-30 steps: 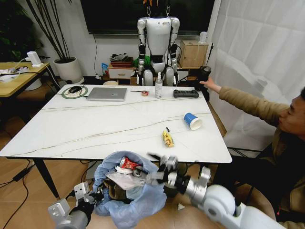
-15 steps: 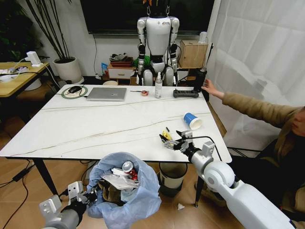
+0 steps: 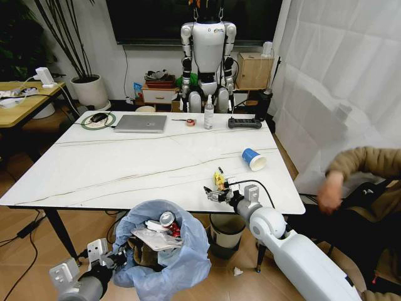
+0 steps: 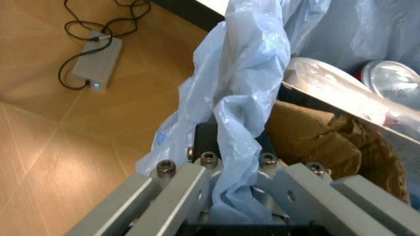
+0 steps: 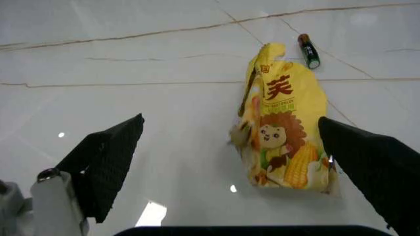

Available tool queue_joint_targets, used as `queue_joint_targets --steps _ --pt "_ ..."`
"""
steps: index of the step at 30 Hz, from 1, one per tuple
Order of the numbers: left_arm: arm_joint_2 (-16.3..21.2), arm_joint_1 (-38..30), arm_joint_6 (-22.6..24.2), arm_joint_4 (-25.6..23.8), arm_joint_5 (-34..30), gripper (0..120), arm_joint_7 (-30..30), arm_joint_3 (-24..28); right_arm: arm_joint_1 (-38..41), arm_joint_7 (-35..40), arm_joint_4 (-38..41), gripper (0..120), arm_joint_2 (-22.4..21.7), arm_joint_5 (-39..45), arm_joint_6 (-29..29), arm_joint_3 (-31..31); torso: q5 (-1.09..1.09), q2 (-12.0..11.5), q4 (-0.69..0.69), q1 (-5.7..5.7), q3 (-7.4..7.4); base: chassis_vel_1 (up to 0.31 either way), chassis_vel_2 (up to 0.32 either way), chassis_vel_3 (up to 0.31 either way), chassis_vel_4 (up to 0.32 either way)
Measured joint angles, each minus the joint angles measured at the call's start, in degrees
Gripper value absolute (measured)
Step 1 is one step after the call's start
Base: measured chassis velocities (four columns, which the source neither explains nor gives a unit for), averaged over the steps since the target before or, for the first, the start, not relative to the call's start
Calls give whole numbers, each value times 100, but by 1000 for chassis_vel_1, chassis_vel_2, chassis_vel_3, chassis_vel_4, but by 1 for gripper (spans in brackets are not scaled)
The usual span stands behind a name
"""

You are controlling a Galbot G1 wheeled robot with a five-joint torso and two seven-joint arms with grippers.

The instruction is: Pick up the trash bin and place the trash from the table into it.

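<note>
The trash bin (image 3: 164, 258), wrapped in a baggy light-blue liner, hangs below the table's near edge. Inside lie a red can (image 3: 168, 221), white scraps and brown cardboard (image 4: 314, 141). My left gripper (image 3: 105, 259) is shut on the bin's liner (image 4: 226, 162). On the marble table (image 3: 125, 169), my right gripper (image 3: 216, 194) stands open just short of the yellow wrapper (image 3: 220, 181). In the right wrist view the wrapper (image 5: 285, 135) lies flat between the spread fingers (image 5: 108, 164). A small black tube (image 5: 308, 50) lies beyond it. A blue paper cup (image 3: 253, 159) lies on its side farther right.
A laptop (image 3: 140, 123), a bottle (image 3: 208, 114) and a power strip (image 3: 244, 123) sit along the table's far edge. A cream bucket (image 3: 227, 228) stands under the table. A person's arm (image 3: 360, 172) is at the right. A grey adapter (image 4: 96, 61) lies on the floor.
My right gripper left the bin, where the red can now lies, and moved down onto the table in front of the yellow wrapper. The person's arm pulled back to the right.
</note>
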Motion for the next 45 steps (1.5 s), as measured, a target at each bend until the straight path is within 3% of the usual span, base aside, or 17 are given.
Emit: queue_joint_targets --steps 8,14,23,28,30,32,36,45 --pt "-12 -10 -22 4 26 0 8 26 13 -42 -196 76 16 -84 93 85 0 0 -1 0 0 0 0 0 0" --pt "-11 -35 -31 31 27 0 11 41 27 -50 -230 49 11 -67 126 121 0 0 0 0 0 0 0 0 0" --pt "-14 -63 -33 57 35 0 14 56 33 -109 -233 21 -21 -39 195 151 0 0 0 0 0 0 0 0 0" --pt "-16 -89 -34 61 34 0 15 79 -9 -379 -116 0 -44 142 667 269 1 0 0 0 0 0 0 0 0" --pt "-18 -89 -34 57 34 0 15 82 -15 -417 -84 0 -55 193 730 278 1 0 0 0 0 0 0 0 0" --pt "-19 -88 -34 47 34 0 16 95 -17 -750 277 0 -262 770 1137 305 1 0 0 0 0 0 0 0 0" --pt "-31 -94 -34 47 34 0 17 98 20 -1291 1282 0 -816 1563 1386 -16 1 1 0 0 -1 0 0 0 0" --pt "-35 -89 -34 26 31 0 19 69 -41 -1613 2212 0 -1367 1953 1481 -963 1 1 0 0 -1 0 0 0 0"
